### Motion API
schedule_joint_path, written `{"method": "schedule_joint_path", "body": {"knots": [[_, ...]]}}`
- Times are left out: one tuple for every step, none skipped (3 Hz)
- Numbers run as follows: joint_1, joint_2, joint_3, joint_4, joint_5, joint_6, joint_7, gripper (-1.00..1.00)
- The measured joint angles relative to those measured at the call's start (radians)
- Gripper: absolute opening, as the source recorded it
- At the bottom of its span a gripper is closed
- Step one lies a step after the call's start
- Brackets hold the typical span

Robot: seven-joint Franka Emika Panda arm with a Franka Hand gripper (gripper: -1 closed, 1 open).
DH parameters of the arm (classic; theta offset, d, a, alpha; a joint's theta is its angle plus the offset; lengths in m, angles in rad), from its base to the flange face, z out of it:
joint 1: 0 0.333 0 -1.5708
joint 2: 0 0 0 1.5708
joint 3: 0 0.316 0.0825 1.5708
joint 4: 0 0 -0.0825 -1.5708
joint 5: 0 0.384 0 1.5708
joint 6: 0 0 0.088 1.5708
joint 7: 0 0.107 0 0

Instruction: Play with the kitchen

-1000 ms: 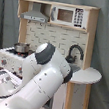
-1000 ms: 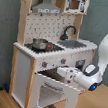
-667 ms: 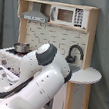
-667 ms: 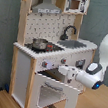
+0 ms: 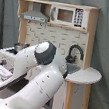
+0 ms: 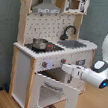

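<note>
The kitchen (image 6: 31,61) of white panels and light wood shows in both exterior views. Its oven door (image 6: 53,93), with a window, hangs open toward the front. A small pot (image 6: 40,43) sits on the hob, with the black faucet (image 6: 69,31) and the grey sink (image 6: 74,43) beside it. My gripper (image 6: 64,67) reaches to the front panel just below the knobs (image 6: 48,64), above the open door. In the first exterior view my white arm (image 5: 42,74) covers most of the kitchen's (image 5: 53,35) front.
The hood (image 6: 47,8) and a toy microwave (image 6: 74,4) sit on top. A rounded wooden counter (image 5: 85,75) juts out at the sink end. A grey curtain hangs behind the kitchen, which stands on a wooden floor (image 6: 1,99).
My gripper has moved up, closer to the kitchen's front panel. The oven door has stayed open.
</note>
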Motion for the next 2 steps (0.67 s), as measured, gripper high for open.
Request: {"method": "schedule_joint_path", "body": {"knots": [[0.043,0.0,0.05,-0.004,0.038,-0.07,0.0,1.0],[0.09,0.0,0.084,-0.005,0.068,-0.147,0.0,1.0]]}}
